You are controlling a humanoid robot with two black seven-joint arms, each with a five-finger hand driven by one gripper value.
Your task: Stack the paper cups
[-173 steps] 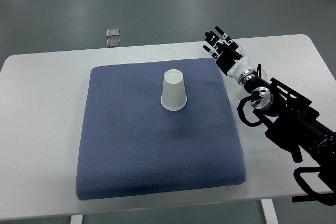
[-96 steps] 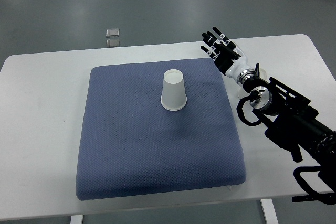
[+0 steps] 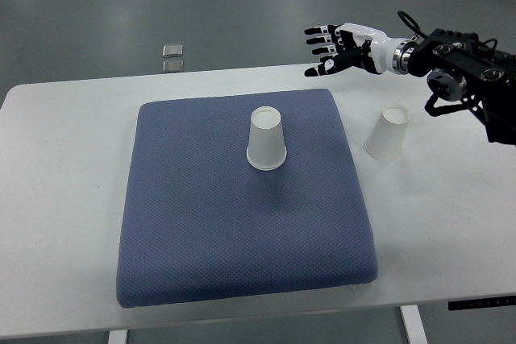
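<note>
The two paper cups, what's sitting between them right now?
Nothing stands between them. In the top view, only the blue mat's right edge and bare white table separate the cup on the mat from the cup on the table.

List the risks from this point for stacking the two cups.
1. The upside-down white paper cup on the bare white table stands free; a sideways brush from the right hand, now open and above the table's far edge, could tip it.
2. The other upside-down white paper cup sits on the soft blue padded mat, so pressing one cup onto it may wobble or topple it.
</note>
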